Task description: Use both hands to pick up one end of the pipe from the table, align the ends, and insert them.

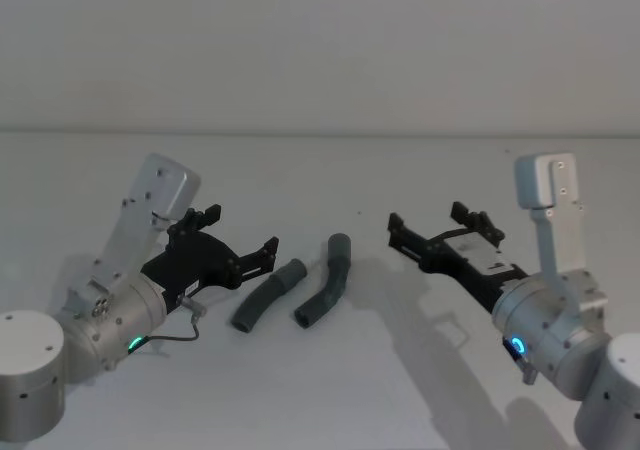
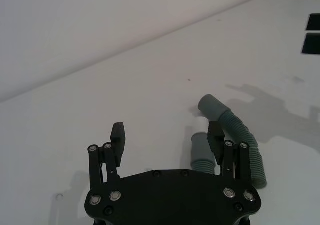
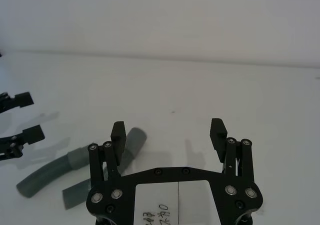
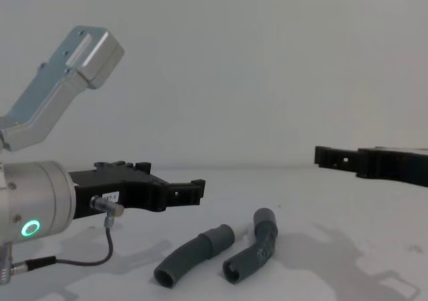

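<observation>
- White table (image 1: 330, 400) runs across the whole front, with a plain pale wall (image 1: 320, 50) behind it.
- Far left: the left arm comes in from the lower corner of the head view, and a green ring (image 1: 133, 344) is lit on its wrist. A thin grey cable (image 4: 100, 251) loops below the wrist in the chest view.
- Left gripper (image 1: 238, 232) points right toward the middle of the table. Its fingers are spread wide with nothing between them. The chest view shows it (image 4: 175, 184) hanging above the table rather than resting on it.
- Left pipe piece (image 1: 268, 295) lies flat on the table just right of the left gripper. It is dark grey and gently curved. Its far cuff sits close to the gripper's nearer fingertip, and I cannot tell whether they touch. It also shows from the chest (image 4: 190, 254).
- Right pipe piece (image 1: 328, 285) lies beside the first, close but apart, and the two are not joined. It bends more sharply, and its open near end faces the robot in the chest view (image 4: 254, 251).
- Left wrist view: one piece's cuff shows partly through the gap, beside the right fingertip (image 2: 215, 131), and the other piece sits past that fingertip.
- Right gripper (image 1: 428, 218) is right of the pipes, pointing left at them from well apart. Its fingers are spread and empty, and it is off the table in the chest view (image 4: 341, 159).
- Far right: a blue ring (image 1: 517, 347) glows on the right wrist.
</observation>
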